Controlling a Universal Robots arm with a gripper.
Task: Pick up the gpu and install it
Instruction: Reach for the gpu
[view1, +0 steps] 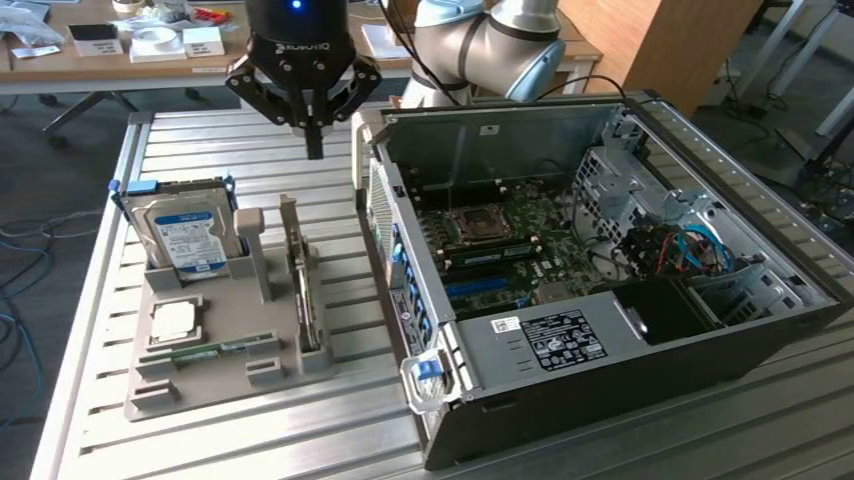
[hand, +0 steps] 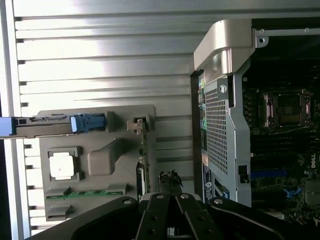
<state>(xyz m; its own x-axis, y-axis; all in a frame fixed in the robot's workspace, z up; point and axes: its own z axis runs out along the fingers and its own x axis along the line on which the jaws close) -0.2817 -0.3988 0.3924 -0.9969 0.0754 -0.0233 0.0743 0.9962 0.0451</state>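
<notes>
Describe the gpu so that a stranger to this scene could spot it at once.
To the exterior view's left of the open computer case lies a grey tray. The gpu stands on edge along the tray's side nearest the case. Unlike the blue-labelled hard drive and green memory stick, it is a thin dark card.

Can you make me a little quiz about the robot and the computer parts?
1. True or false: the gripper is holding the gpu.
2. What stands beside the gpu in the grey holder? A) hard drive B) cup C) banana
3. Is the gripper open or shut?
Key: 1 false, it hangs empty above the table; 2 A; 3 shut.
</notes>
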